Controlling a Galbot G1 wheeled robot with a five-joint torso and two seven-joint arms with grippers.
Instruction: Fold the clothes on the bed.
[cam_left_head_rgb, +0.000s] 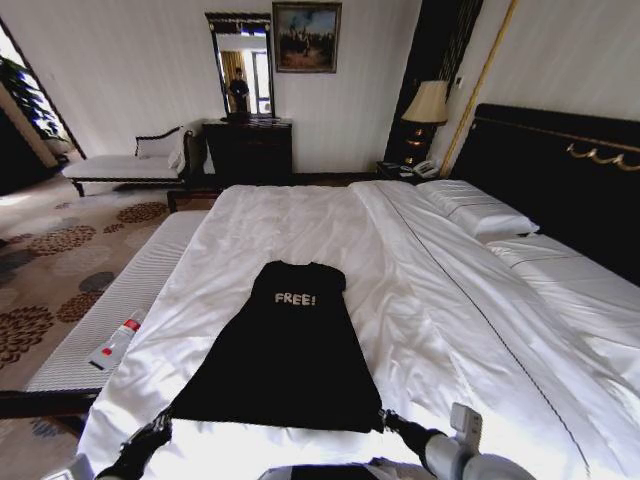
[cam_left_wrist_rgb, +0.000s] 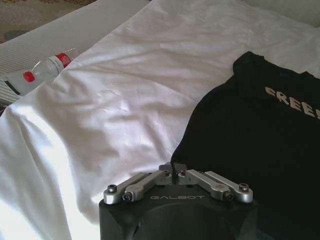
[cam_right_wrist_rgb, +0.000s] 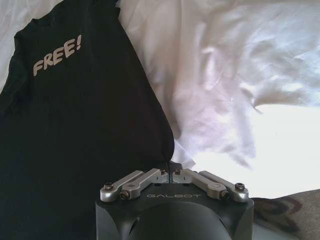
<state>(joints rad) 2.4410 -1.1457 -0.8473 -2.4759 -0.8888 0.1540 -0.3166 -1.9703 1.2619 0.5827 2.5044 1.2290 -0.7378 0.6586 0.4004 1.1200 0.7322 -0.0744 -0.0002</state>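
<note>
Two grippers are stationed at the near edge of the bed (cam_left_head_rgb: 330, 215), one at each bottom corner of the black T-shirt (cam_left_head_rgb: 285, 350). Left gripper (cam_left_wrist_rgb: 173, 170): fingers closed together, pinching the shirt's hem corner on the robot's left. Right gripper (cam_right_wrist_rgb: 170, 172): fingers likewise closed, nipping the opposite hem corner. Both arms are held low and reach forward from the robot, angled in towards each other. T-shirt: laid flat on the white sheet (cam_left_head_rgb: 440, 320), chest up, hem towards the robot and collar away, sleeves appearing tucked in, white "FREE!" lettering (cam_left_head_rgb: 295, 298) readable near the collar. One plastic bottle (cam_left_head_rgb: 117, 340) with red cap and label is lying on the striped bench (cam_left_head_rgb: 120, 300) beside the bed. Pillows (cam_left_head_rgb: 475, 208) are placed at the black headboard (cam_left_head_rgb: 555, 180).
</note>
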